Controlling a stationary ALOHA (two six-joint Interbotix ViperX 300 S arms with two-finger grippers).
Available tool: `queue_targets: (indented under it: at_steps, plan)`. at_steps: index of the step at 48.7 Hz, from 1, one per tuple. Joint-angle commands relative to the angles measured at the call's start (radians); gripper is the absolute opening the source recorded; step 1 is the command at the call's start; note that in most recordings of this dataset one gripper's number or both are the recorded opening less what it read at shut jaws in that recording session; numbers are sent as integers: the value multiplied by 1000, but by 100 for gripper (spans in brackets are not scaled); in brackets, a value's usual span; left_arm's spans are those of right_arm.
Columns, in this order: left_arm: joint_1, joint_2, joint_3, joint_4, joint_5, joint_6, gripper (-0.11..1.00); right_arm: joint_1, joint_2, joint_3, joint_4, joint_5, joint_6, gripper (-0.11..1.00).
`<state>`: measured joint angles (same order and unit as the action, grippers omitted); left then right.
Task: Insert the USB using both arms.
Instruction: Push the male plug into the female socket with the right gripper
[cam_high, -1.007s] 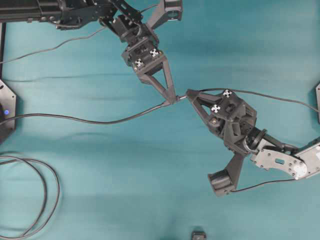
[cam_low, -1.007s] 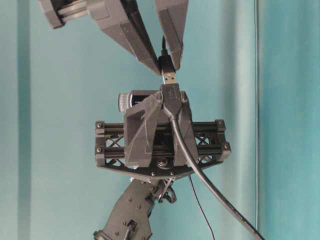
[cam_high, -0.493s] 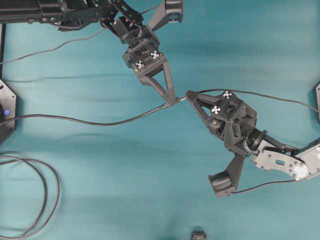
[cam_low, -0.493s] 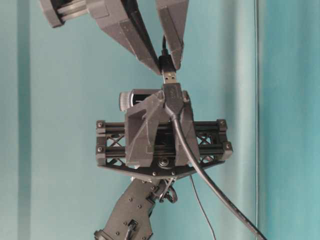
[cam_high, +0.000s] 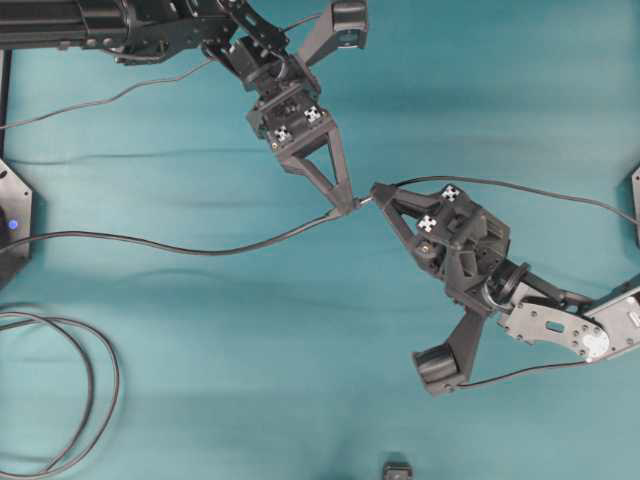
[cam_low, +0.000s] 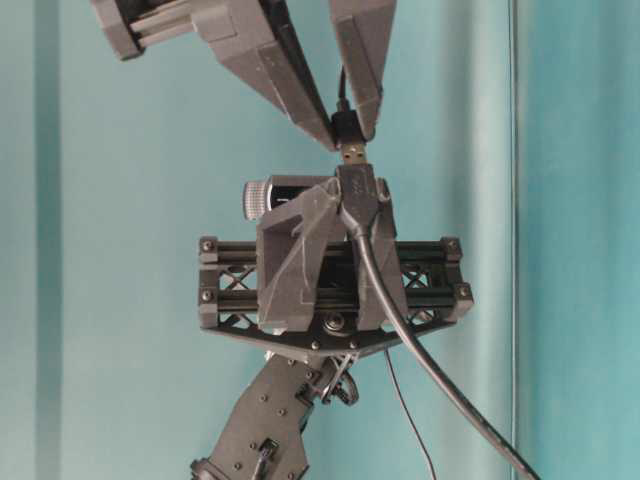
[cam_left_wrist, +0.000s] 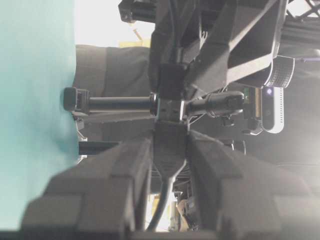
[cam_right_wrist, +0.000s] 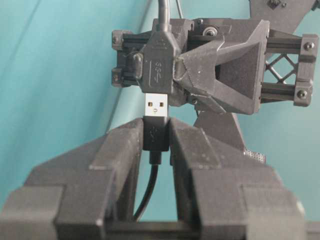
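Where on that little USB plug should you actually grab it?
On the dark plastic body, as the right gripper does: pinch the USB across its sides from behind, cable trailing back. That leaves the silvery tip bare to enter the socket in the left gripper.

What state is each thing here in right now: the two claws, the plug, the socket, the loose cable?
Right gripper: shut on the USB, held off the table.
USB: silvery tip at the socket's mouth, most of it still showing.
Left gripper: shut on the socket.
Socket: held, facing the plug.
Looped cable: lying loose on the table, untouched.
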<state>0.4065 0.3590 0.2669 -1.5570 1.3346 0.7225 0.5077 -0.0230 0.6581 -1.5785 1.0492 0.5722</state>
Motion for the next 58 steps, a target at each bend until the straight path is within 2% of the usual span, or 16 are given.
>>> queue_targets:
  at_steps: [1,42,58]
  plan:
    - [3,-11,-32,-5,-8,-8,22,3,-9,-32,-5,-5,2,18]
    - [25,34,-107,-5,-8,-11,22,34,14,-72,-5,-43,8,18]
    - [25,40,-123,-5,8,-18,22,34,14,-49,-2,-21,20,18]
